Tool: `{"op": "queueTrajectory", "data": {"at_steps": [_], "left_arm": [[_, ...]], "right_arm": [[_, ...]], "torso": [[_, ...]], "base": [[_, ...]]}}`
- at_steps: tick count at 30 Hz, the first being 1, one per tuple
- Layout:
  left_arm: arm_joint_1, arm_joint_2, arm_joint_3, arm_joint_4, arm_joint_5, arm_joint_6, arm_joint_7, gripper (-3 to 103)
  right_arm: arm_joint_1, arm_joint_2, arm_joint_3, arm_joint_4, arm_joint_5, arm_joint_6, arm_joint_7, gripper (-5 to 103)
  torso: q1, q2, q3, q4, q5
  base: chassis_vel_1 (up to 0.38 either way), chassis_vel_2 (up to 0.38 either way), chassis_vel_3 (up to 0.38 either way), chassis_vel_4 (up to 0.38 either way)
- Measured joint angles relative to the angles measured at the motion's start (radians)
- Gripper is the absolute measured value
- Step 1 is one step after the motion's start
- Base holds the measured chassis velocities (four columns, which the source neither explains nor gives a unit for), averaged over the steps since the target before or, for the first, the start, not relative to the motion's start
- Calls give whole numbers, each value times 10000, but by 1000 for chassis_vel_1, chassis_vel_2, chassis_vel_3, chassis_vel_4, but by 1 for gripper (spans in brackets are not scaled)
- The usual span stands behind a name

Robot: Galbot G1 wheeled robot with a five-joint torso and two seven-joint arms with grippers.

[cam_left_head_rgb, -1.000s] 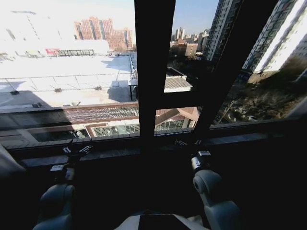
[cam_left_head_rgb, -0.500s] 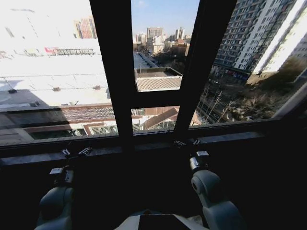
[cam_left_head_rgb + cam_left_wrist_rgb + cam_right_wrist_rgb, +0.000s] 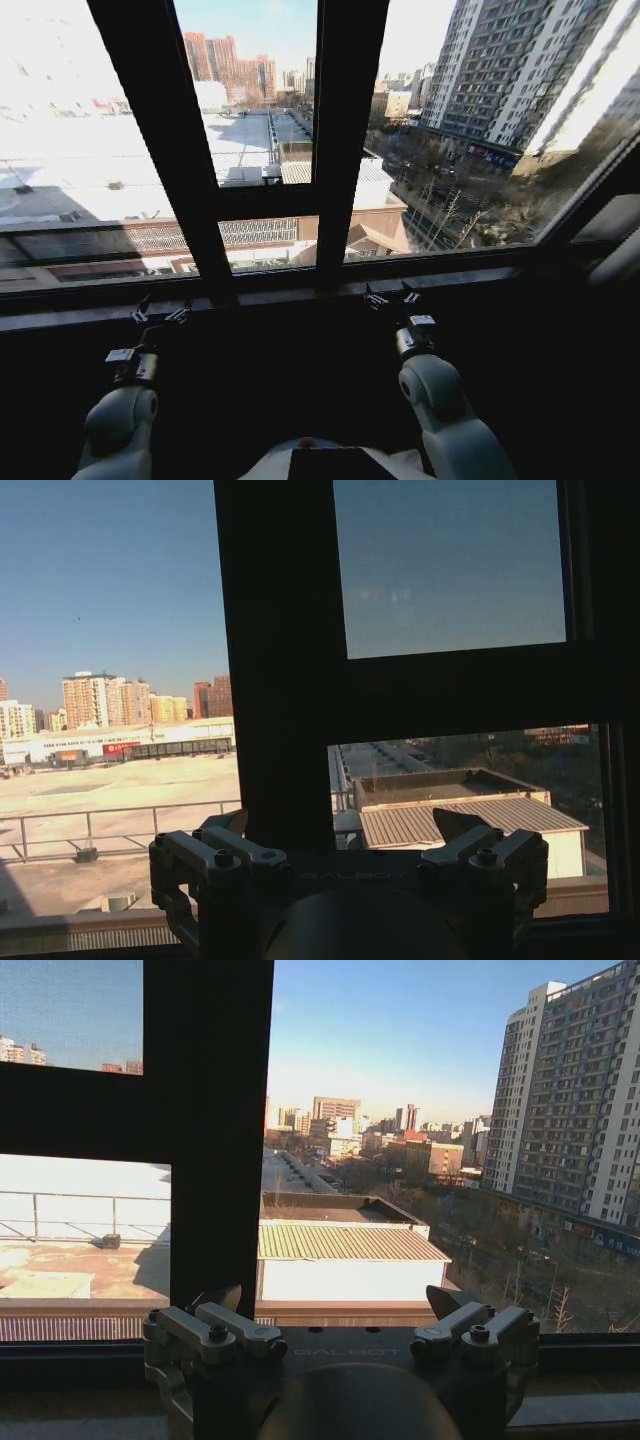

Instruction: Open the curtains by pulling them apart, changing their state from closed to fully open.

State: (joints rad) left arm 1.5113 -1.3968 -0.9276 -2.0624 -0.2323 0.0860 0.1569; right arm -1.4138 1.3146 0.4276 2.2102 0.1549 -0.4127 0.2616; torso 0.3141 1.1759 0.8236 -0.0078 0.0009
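— Where are the curtains? From left to right I see bare glass and the dark window frame [image 3: 340, 130], with no white fabric across it.

— Yes, maybe a pale fold at the far right edge, but I cannot tell. I judge the pulling apart is done, or almost.

— And the arms?

— The left gripper [image 3: 160, 314] hangs low before the window sill [image 3: 480, 282], its fingers [image 3: 232, 848] apart, holding nothing. The right gripper [image 3: 391, 296] is beside it at the same height, also spread and empty.

— What does the next move need?

— To check that both panels are fully at the sides; otherwise, reach one edge and draw it outward.
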Motion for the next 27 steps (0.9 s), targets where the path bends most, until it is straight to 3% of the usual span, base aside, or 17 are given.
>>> {"op": "queueTrajectory", "data": {"at_steps": [6,27], "left_arm": [[17,-37,0,7,19,3,0,100],[122,-163,-6,-184,156,-53,-2,100]], "right_arm": [[-35,6,16,-5,-1,0,17,100],[-33,56,18,73,4,73,44,100]], "torso": [[-2,1,0,1,-4],[-4,3,-1,3,-7]], "base": [[-14,-375,41,378],[110,-329,-120,329]]}}
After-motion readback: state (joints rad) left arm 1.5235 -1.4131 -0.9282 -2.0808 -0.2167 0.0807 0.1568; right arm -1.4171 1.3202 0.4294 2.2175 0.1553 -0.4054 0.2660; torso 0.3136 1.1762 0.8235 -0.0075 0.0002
